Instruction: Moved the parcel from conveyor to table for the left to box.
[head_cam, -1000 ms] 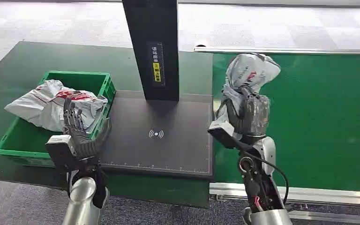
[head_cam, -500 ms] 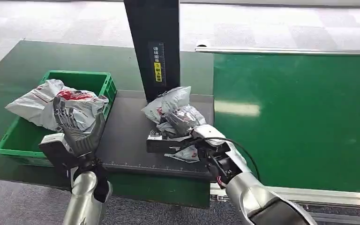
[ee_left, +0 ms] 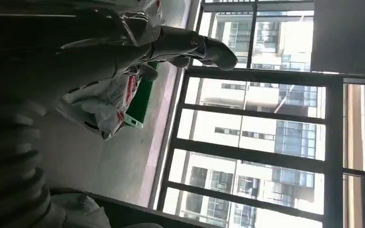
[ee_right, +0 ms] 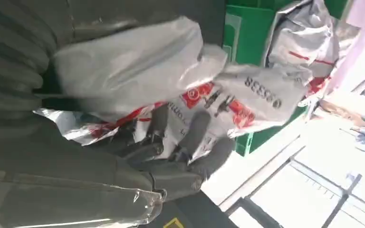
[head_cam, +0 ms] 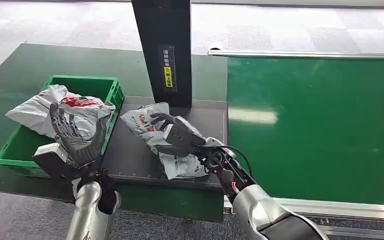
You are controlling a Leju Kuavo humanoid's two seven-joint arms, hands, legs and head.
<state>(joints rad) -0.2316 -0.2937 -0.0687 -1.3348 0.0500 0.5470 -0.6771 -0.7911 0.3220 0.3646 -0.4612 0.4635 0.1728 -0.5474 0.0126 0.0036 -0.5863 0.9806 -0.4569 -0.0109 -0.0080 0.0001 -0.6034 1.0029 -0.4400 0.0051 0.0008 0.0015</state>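
Crinkled grey plastic parcel (head_cam: 156, 135) on matte dark table (head_cam: 130, 155), right hand (head_cam: 180, 135) fingers around it; left hand (head_cam: 75, 140) fingers spread.

My right hand (head_cam: 176, 134), dark grey with a silver arm behind it, is resting on a pale grey parcel (head_cam: 152, 131) that is showing red print and black lettering. The scale plate (head_cam: 130, 157) beneath it is looking matt black, with thin white ruler marks along its edge. A black post (head_cam: 162, 30) is carrying a yellow-and-white label. My left hand (head_cam: 72, 137) is showing dark grey too. The crate (head_cam: 111, 92) is glowing bright green, holding a grey-white bag (head_cam: 40, 112) with red patches. The surface (head_cam: 25, 65) is appearing dark green, the conveyor belt (head_cam: 320, 125) a brighter green.
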